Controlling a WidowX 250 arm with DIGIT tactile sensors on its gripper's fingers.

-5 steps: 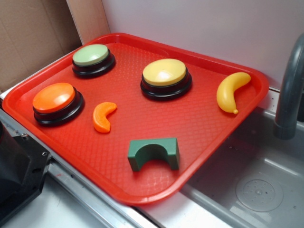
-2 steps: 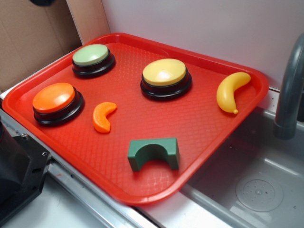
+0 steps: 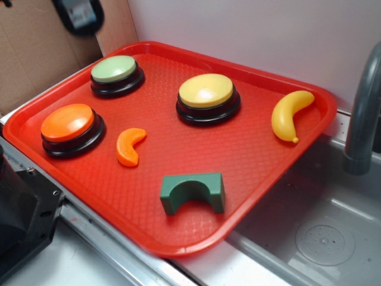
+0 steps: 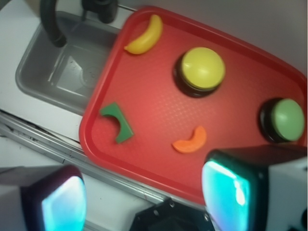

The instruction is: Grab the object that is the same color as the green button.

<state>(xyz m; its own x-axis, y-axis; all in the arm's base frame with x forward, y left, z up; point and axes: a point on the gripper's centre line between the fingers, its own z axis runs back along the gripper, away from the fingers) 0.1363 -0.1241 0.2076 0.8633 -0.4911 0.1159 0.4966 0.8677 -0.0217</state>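
Three buttons and three toys sit on the red textured tray (image 3: 262,161). Exterior view: my gripper (image 3: 80,15) hangs beyond the far corner, over the green button (image 3: 114,69); the block (image 3: 191,192), a matte green arch, lies by the near edge. Wrist view: fingers (image 4: 226,192) spread, empty. Approach stage, I judge; next, travel over the block (image 4: 118,123) and descend.

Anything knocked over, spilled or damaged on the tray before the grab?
Nothing stands out. The green arch block, orange slice, banana and three buttons sit apart and intact on the red tray. The gripper is open, high above.
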